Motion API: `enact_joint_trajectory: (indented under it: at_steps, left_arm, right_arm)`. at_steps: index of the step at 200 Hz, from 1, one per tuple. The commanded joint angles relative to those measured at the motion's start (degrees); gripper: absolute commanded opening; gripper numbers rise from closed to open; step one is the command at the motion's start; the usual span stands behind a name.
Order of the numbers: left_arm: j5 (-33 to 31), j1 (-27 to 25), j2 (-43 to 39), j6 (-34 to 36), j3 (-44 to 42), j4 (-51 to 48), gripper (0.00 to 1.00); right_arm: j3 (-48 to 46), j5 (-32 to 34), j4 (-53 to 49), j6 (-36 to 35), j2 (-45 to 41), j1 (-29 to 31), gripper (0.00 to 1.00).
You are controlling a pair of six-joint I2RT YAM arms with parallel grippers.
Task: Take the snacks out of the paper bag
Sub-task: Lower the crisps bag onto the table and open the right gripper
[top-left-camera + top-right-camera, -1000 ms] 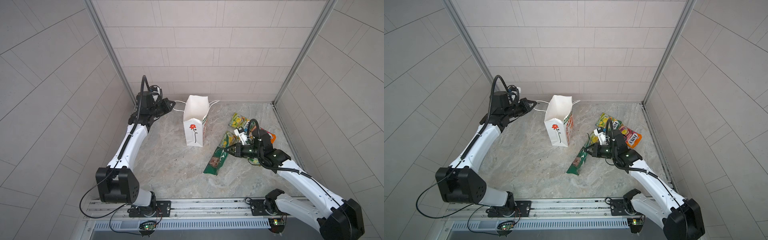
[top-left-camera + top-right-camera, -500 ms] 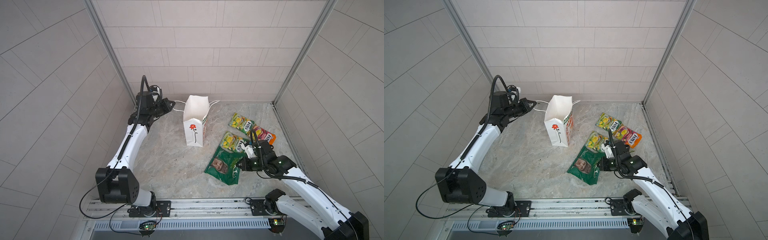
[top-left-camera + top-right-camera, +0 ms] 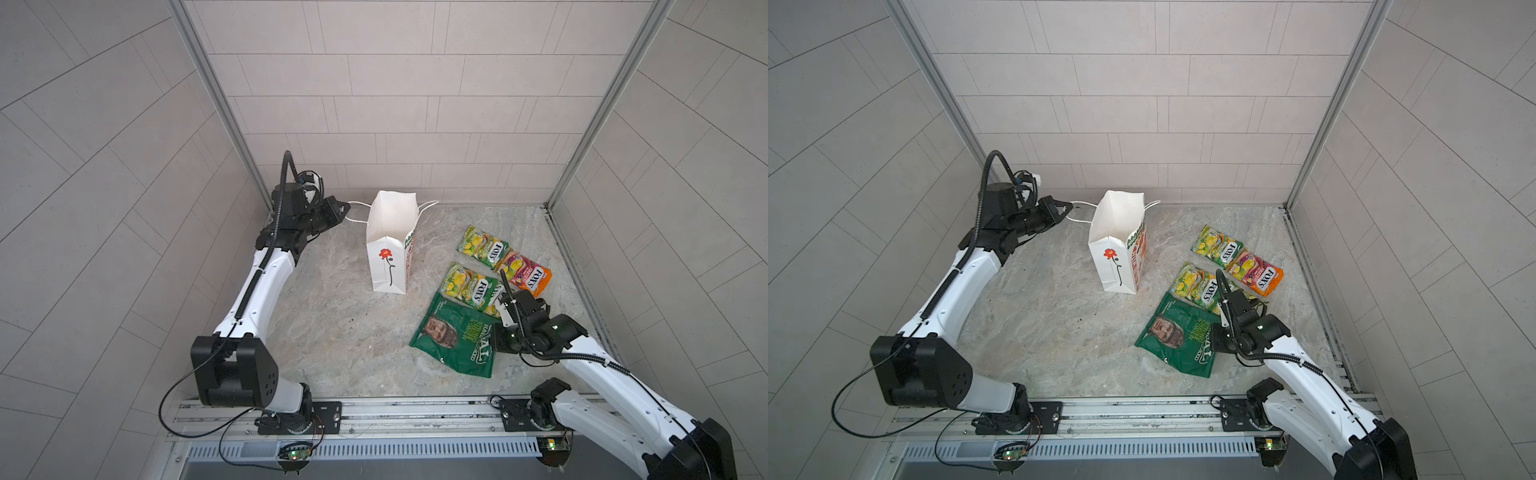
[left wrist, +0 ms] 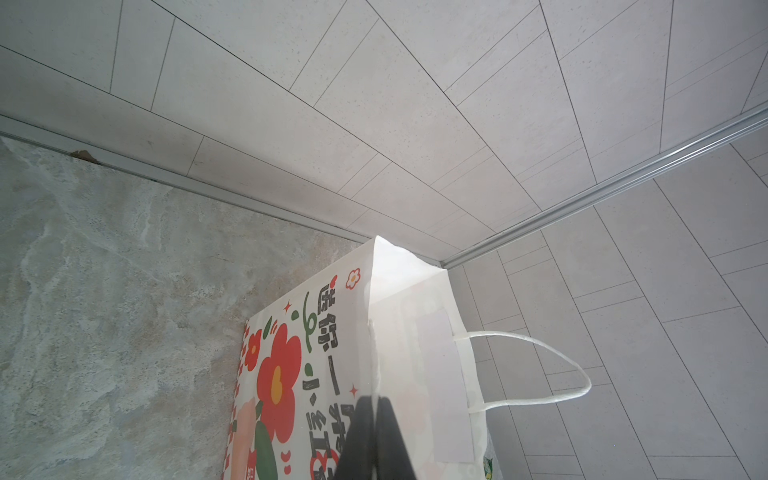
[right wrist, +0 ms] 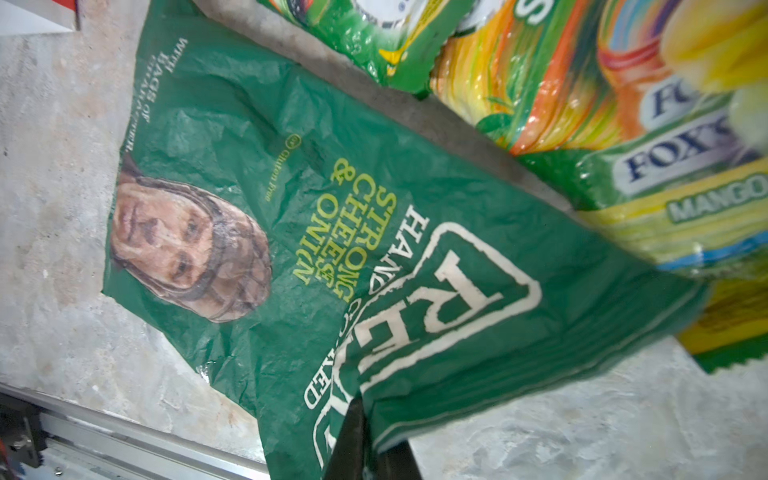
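Note:
The white paper bag (image 3: 388, 257) (image 3: 1113, 257) stands upright at the back of the table, red flower on its front. My left gripper (image 3: 343, 208) (image 3: 1065, 206) (image 4: 376, 405) is shut on the bag's near cord handle (image 4: 376, 374). The snacks lie to the right of the bag: two green-yellow FOX'S packets (image 3: 482, 245) (image 3: 469, 286), a pink-orange packet (image 3: 525, 274) (image 3: 1256, 274), and the dark green REAL crisp bag (image 3: 453, 336) (image 3: 1177, 336) (image 5: 291, 208) flat on the table. My right gripper (image 3: 498, 341) (image 3: 1214, 340) (image 5: 372, 451) pinches the crisp bag's right edge between nearly closed jaws.
Tiled walls close the table in at the back and both sides. A metal rail (image 3: 374, 415) with both arm bases runs along the front edge. The bag's far handle (image 4: 540, 374) sticks out loose to the right.
My right gripper has carried the crisp bag toward the front and laid it flat, where a second ago it hung edge-on. Its jaws have eased slightly. The left arm has not moved.

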Motion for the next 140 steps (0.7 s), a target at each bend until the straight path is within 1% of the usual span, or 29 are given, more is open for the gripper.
enact_joint_trajectory:
  at_steps: [1,9,25,43,71,88,111,121,133,140]
  left_arm:
    - [0.95,0.35,-1.55,0.75,-0.76,-0.05,0.00]
    - [0.97,0.39,-1.49,0.71,-0.76,-0.10,0.00]
    - [0.98,0.50,-1.49,0.70,-0.74,-0.09,0.00]
    - [1.07,0.55,-1.45,0.70,-0.76,-0.05,0.00]
    - [1.13,0.54,-1.47,0.69,-0.74,-0.05,0.00]
    - [1.18,0.63,-1.50,0.75,-0.74,-0.10,0.00]
    - [1.55,0.80,-1.41,0.71,-0.54,0.04,0.09]
    - [1.81,0.77,-1.24,0.70,-0.39,0.02,0.12]
    - [2.32,0.86,-1.09,0.77,0.10,0.03,0.19]
    - [2.57,0.94,-0.99,0.70,0.39,-0.04,0.25]
  right_arm:
    - [1.02,3.67,-2.43,1.04,-0.53,0.24,0.24]
    - [1.36,4.27,-2.91,1.39,-0.81,0.20,0.31]
    - [1.80,5.23,-3.63,1.79,-1.89,0.24,0.41]
    - [1.57,6.25,-3.62,2.17,-4.11,0.21,0.48]
    - [1.37,9.66,-3.72,3.08,-8.24,0.24,0.61]
    - [1.28,11.55,-3.95,3.80,-10.31,0.29,0.65]
    - [0.93,13.04,-3.30,4.25,-12.09,0.24,0.67]
    - [0.83,13.78,-3.20,4.60,-12.77,0.24,0.69]
    - [0.59,14.30,-2.62,4.76,-13.80,0.23,0.71]
    - [0.29,14.74,-2.41,4.94,-14.35,0.24,0.73]
